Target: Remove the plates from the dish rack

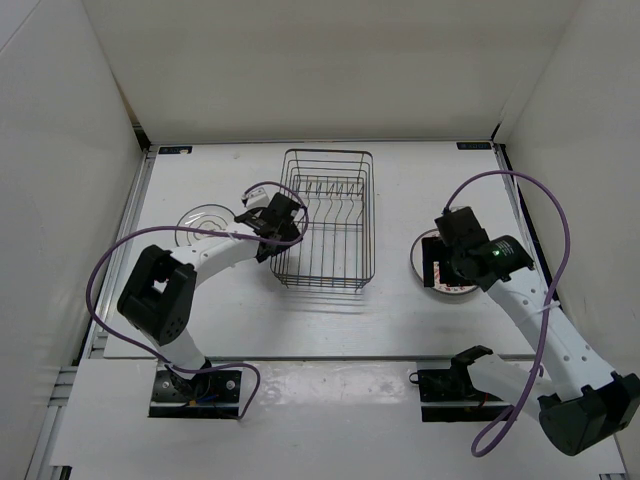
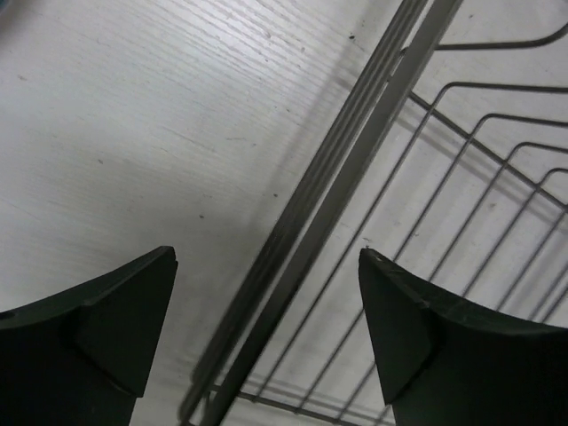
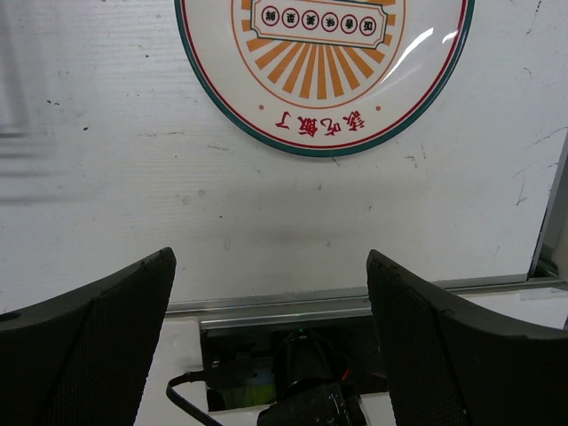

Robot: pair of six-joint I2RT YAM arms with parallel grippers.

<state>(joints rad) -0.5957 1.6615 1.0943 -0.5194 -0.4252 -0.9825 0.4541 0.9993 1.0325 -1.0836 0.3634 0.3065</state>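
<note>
The dark wire dish rack (image 1: 325,220) stands mid-table and no plate shows in it. A white plate with dark line markings (image 1: 203,222) lies flat on the table left of the rack. A white plate with an orange sunburst (image 1: 424,262) lies flat right of the rack; it also shows in the right wrist view (image 3: 324,62). A third plate is not visible. My left gripper (image 1: 284,214) is open and empty over the rack's left rim (image 2: 355,177), one finger on each side of it (image 2: 266,266). My right gripper (image 1: 449,258) is open and empty, raised above the sunburst plate (image 3: 271,266).
White walls enclose the table on three sides. A metal rail (image 3: 355,297) runs along the table's near edge, with the arm bases (image 1: 200,385) in front of it. Purple cables loop from both arms (image 1: 560,230).
</note>
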